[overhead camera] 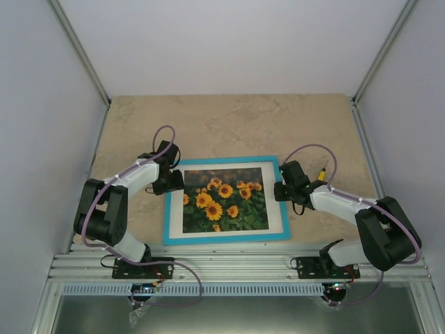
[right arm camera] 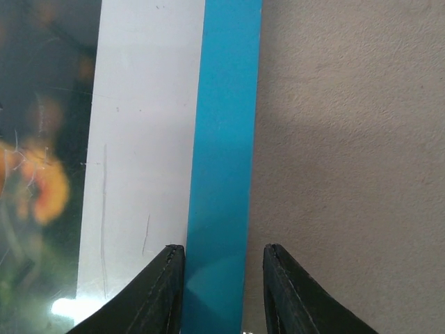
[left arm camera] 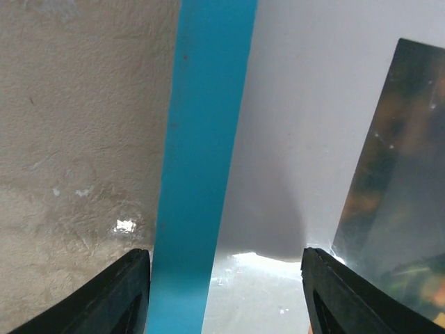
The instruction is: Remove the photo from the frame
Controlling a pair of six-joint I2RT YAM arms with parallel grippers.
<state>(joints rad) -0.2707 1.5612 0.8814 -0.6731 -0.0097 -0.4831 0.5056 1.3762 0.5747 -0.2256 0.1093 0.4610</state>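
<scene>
Photo of sunflowers sits inside the frame, face up, with a white sheet around it. The frame lies flat on the table, near the 6 o'clock edge. The left gripper is at the frame's 10 o'clock side. Its jaws are wide apart over the blue edge, holding nothing. The right gripper is at the 3 o'clock side. Its jaws sit close on both sides of the blue edge, but I cannot tell if they pinch it. The blue edge is thin and flat, so I think a grip could slip off. If one arm lifts more than the other, the frame could tip and drop. If a finger pushes sideways, the frame could slide away. A finger pressing down on the front could scratch it.
</scene>
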